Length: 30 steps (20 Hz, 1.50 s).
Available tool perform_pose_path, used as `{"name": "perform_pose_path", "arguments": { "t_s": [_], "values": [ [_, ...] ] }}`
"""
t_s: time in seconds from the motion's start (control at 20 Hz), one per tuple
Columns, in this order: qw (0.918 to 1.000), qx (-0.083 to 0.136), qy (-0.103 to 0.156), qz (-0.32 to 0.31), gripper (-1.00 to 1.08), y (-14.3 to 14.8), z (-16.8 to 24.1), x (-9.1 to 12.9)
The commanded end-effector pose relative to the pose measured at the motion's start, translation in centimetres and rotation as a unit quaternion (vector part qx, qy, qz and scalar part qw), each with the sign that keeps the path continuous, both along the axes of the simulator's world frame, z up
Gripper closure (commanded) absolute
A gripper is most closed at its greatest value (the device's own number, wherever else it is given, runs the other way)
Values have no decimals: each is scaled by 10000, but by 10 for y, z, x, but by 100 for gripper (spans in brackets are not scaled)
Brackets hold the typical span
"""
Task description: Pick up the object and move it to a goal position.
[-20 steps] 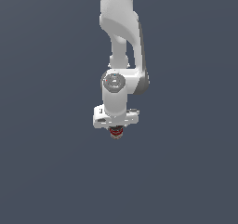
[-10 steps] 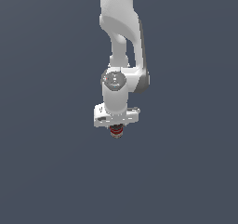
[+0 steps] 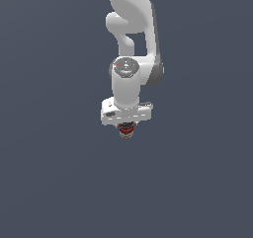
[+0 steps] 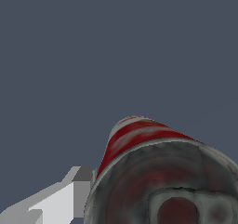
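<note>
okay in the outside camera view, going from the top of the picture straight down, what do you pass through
Robot arm → wrist joint with its round cap → white hand bar → red-and-white soup can between the jaws → plain grey background.

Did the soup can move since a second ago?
Yes, a little. In the exterior view the soup can sits a little higher in the frame than before, under the gripper. There is no fixed thing to judge against.
</note>
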<state>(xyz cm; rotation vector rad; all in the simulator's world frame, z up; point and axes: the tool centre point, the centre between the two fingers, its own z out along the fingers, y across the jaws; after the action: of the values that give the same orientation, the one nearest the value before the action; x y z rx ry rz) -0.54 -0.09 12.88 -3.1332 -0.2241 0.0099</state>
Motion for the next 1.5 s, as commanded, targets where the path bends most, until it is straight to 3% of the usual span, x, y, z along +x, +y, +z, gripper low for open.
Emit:
{"name": "perform_pose_path", "arguments": {
  "t_s": [0.0, 1.0, 1.45],
  "values": [
    [10000, 0, -25, 1, 108, 5, 21, -7],
    [10000, -6, -28, 2, 108, 54, 222, -89],
    [10000, -5, -31, 4, 108, 71, 293, -114]
  ]
}}
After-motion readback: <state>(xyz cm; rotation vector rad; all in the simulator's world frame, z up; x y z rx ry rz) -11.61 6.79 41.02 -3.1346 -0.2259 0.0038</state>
